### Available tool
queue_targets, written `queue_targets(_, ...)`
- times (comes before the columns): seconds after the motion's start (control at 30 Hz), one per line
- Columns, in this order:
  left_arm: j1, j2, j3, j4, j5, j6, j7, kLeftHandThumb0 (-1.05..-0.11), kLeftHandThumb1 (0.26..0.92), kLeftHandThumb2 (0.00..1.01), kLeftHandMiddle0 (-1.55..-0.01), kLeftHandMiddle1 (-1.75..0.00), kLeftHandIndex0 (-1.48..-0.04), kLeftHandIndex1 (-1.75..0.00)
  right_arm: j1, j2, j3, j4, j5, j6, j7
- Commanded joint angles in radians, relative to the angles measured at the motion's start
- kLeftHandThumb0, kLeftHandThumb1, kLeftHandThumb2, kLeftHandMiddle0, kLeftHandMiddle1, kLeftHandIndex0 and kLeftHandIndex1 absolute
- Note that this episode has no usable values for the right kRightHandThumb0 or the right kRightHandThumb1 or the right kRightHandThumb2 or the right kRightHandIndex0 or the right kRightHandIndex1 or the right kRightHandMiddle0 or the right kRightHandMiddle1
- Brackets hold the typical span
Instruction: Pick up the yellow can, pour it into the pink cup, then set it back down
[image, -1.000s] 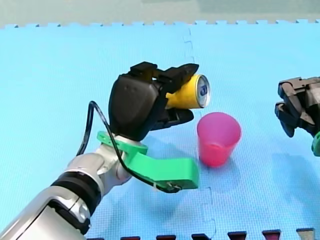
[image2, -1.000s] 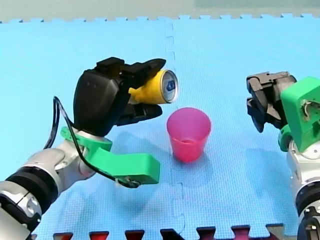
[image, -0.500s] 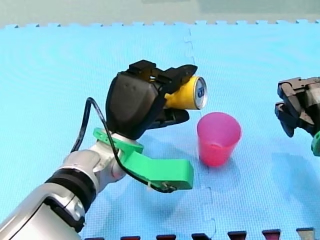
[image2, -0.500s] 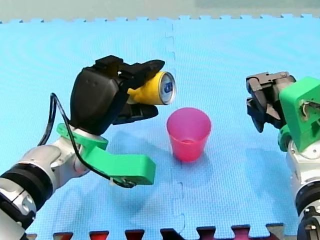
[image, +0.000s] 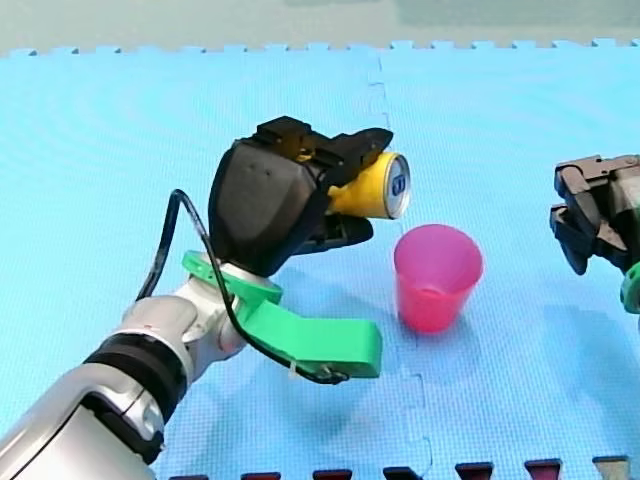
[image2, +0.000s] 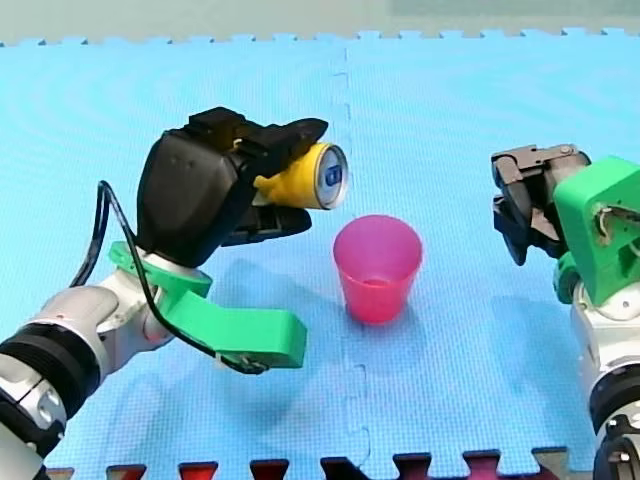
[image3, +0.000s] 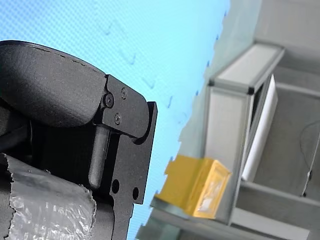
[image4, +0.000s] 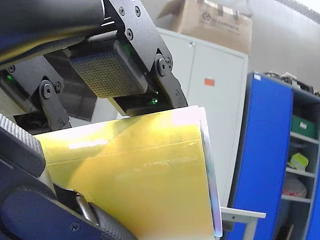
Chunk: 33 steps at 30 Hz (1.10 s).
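Note:
My left hand (image: 340, 190) is shut on the yellow can (image: 375, 187), holding it on its side in the air. The can's silver top faces right, just up and left of the pink cup (image: 436, 277). The cup stands upright on the blue mat (image: 120, 130). In the second wrist view the yellow can (image4: 135, 175) lies between black fingers (image4: 107, 75), so that view is my left hand's. My right hand (image2: 525, 205) hovers to the right of the cup with nothing in it.
The blue foam mat has a seam (image: 378, 80) running from back to front past the cup. Its jagged back edge (image: 300, 47) meets a grey floor. The first wrist view looks across the mat to a grey cabinet (image3: 235, 135) with a yellow box (image3: 197, 186).
My left hand has barely moved the can. The right hand and the cup have stayed put.

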<state>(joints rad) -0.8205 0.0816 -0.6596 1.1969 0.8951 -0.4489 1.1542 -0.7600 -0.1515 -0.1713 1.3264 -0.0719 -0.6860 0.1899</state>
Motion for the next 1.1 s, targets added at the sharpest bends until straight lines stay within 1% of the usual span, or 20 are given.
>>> queue_targets(0.0, -0.010, 0.006, -0.011, -0.005, 0.013, 0.019, 0.020, -0.264, 0.815, 0.00, -1.15, -0.42, -1.17, 0.00, 0.000, -0.002, 0.002, -0.002, -0.001, -0.004, -0.005)
queue_targets(0.23, -0.013, 0.009, -0.029, -0.004, 0.037, 0.053, 0.043, -0.257, 0.816, 0.00, -1.15, -0.40, -1.18, -0.01, 0.000, -0.003, 0.002, -0.002, -0.002, 0.000, -0.004)
queue_targets(0.47, -0.012, 0.007, -0.037, -0.004, 0.047, 0.079, 0.064, -0.257, 0.816, 0.00, -1.15, -0.39, -1.20, -0.01, 0.000, -0.003, -0.002, -0.002, 0.003, 0.003, 0.003)
queue_targets(0.7, -0.011, 0.007, -0.051, -0.005, 0.058, 0.112, 0.088, -0.268, 0.813, 0.00, -1.16, -0.40, -1.23, -0.02, 0.001, -0.001, -0.003, -0.002, 0.002, 0.004, 0.000)
queue_targets(0.8, -0.012, 0.006, -0.057, -0.004, 0.065, 0.128, 0.098, -0.275, 0.811, 0.00, -1.16, -0.40, -1.23, -0.03, 0.001, -0.002, -0.003, -0.002, 0.003, 0.005, 0.004)
queue_targets(0.97, -0.013, 0.005, -0.057, -0.003, 0.061, 0.130, 0.096, -0.284, 0.810, 0.00, -1.17, -0.42, -1.24, -0.03, 0.001, -0.004, -0.005, -0.002, 0.005, 0.005, 0.008)
queue_targets(1.07, -0.009, 0.002, -0.042, -0.006, 0.040, 0.111, 0.083, -0.285, 0.810, 0.00, -1.11, -0.62, -1.25, -0.04, 0.002, -0.005, -0.005, -0.002, 0.005, 0.004, 0.009)
